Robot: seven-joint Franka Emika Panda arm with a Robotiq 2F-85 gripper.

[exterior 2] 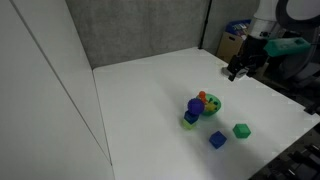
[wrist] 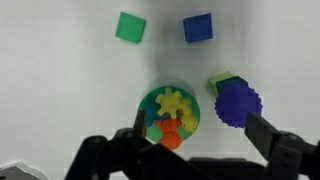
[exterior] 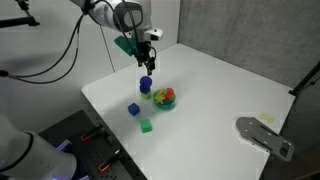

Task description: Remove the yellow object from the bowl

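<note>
The yellow object (wrist: 173,102) is a pale-yellow star-like piece lying in the small green bowl (wrist: 145,104), next to an orange-red piece (wrist: 170,137). The bowl also shows in both exterior views (exterior: 164,98) (exterior 2: 209,103). My gripper (wrist: 200,142) is open and empty. It hangs well above the table, over and a little behind the bowl (exterior: 148,62) (exterior 2: 238,68). In the wrist view one finger is by the bowl's edge and the other lies beyond the purple ball.
A purple bumpy ball (wrist: 237,103) stands right beside the bowl on a blue block on top of a yellow-green piece (wrist: 221,80). A green cube (wrist: 130,27) and a blue cube (wrist: 198,27) lie apart on the white table. A grey flat object (exterior: 265,137) lies near the table's edge.
</note>
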